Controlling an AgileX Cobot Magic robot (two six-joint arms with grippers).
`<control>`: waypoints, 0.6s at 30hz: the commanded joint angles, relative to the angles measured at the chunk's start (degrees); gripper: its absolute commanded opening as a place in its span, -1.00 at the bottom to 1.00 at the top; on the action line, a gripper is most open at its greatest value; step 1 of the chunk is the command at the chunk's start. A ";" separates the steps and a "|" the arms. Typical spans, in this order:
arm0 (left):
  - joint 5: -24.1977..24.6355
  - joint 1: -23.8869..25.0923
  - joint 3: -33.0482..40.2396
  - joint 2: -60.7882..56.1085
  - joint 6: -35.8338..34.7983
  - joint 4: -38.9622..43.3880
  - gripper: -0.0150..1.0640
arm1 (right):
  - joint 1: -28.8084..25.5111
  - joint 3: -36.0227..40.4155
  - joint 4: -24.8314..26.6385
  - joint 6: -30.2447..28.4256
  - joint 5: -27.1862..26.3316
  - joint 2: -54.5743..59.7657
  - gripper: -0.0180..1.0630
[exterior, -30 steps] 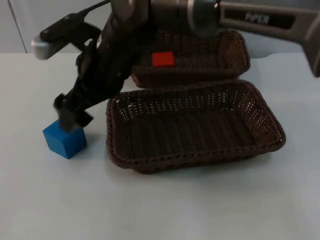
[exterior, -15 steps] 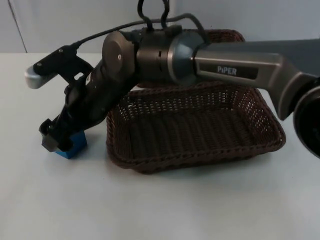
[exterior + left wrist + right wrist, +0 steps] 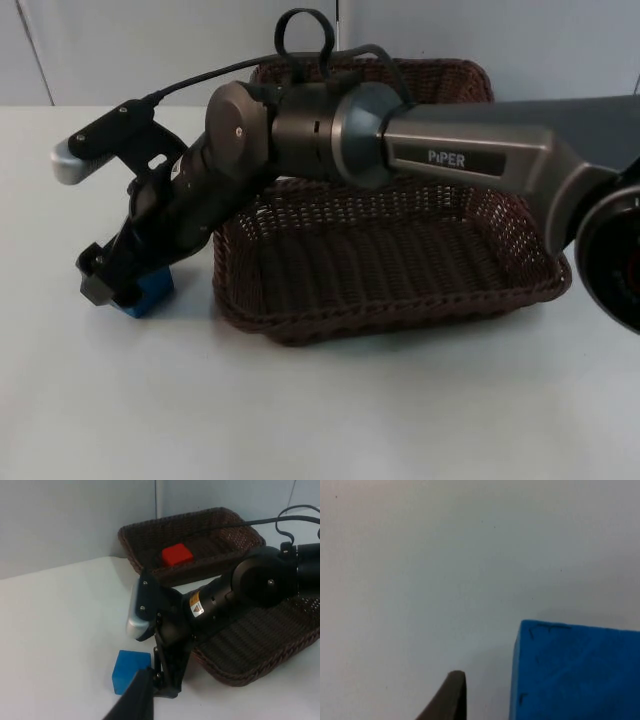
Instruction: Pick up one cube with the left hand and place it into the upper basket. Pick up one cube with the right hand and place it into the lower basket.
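Right arm: the long black arm reaches across the lower basket and down to the table on the far left side, its right gripper (image 3: 112, 285) low over the small blue cube (image 3: 150, 291).
Blue cube: it sits on the white table top (image 3: 320, 410), just beside the lower basket's left wall and outside it; the gripper hides most of it from above.
Jaws of the right gripper: one black fingertip (image 3: 451, 696) stands on the table just beside the cube's face with a sliver of white between them, so I'd call the jaws released and straddling, not yet clenched; the other finger I cannot make out.
Left gripper: a single dark fingertip (image 3: 134, 700) shows in its wrist view, looking on at the scene from a distance; whether its jaws are parted I cannot tell. This arm waits.
Upper basket: the dark brown woven wicker basket (image 3: 235, 522) by the grey wall already has the small red cube (image 3: 177, 555) lying in it, so the left half of the job looks done.
Lower basket: the larger brown wicker basket (image 3: 545, 260) nearer the viewer has no cube in it yet.
Doing this step well: I'd want the fingers square to two opposite faces and low on the cube before they close, since an off-centre pinch may twist it. Then lift straight up high enough to clear the woven rim before swinging right.
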 commanded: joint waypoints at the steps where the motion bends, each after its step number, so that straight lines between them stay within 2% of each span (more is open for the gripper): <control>1: -0.23 -0.07 0.24 -0.15 -0.25 -0.30 0.98 | 0.30 -0.18 0.12 -0.27 -0.61 0.21 0.88; 6: -0.23 -0.07 0.24 -0.15 -0.25 -0.30 0.98 | 0.30 -0.18 0.12 -0.44 -0.61 0.21 0.84; 9: -0.23 -0.07 0.24 -0.15 -0.25 -0.30 0.98 | 0.30 -0.18 0.36 -0.69 -0.61 0.21 0.65; 10: -0.23 -0.07 0.24 -0.15 -0.25 -0.30 0.98 | 0.30 -0.18 0.36 -0.69 -0.49 0.21 0.45; 11: -0.23 -0.07 0.24 -0.15 -0.25 -0.30 0.98 | 0.30 -0.18 0.36 -0.69 -0.49 0.21 0.45; 13: -0.23 -0.07 0.24 -0.15 -0.25 -0.30 0.98 | 0.30 -0.18 0.36 -0.69 -0.49 0.21 0.18; 15: -0.23 -0.07 0.24 -0.15 -0.25 -0.30 0.98 | 0.30 -0.18 -0.18 -0.69 -0.83 -0.09 -0.32; 16: -0.12 -0.07 0.24 -0.15 -0.25 -0.30 0.98 | 0.30 -0.18 -0.18 -0.69 -0.83 -0.14 -0.44; 17: -0.12 -0.07 0.24 -0.15 -0.25 -0.30 0.98 | 0.30 -0.18 -0.18 -0.69 -0.83 -0.14 -0.44; 18: -0.12 -0.07 0.24 -0.15 -0.25 -0.30 0.98 | 0.30 -0.18 -0.18 -0.69 -1.14 -0.54 -0.68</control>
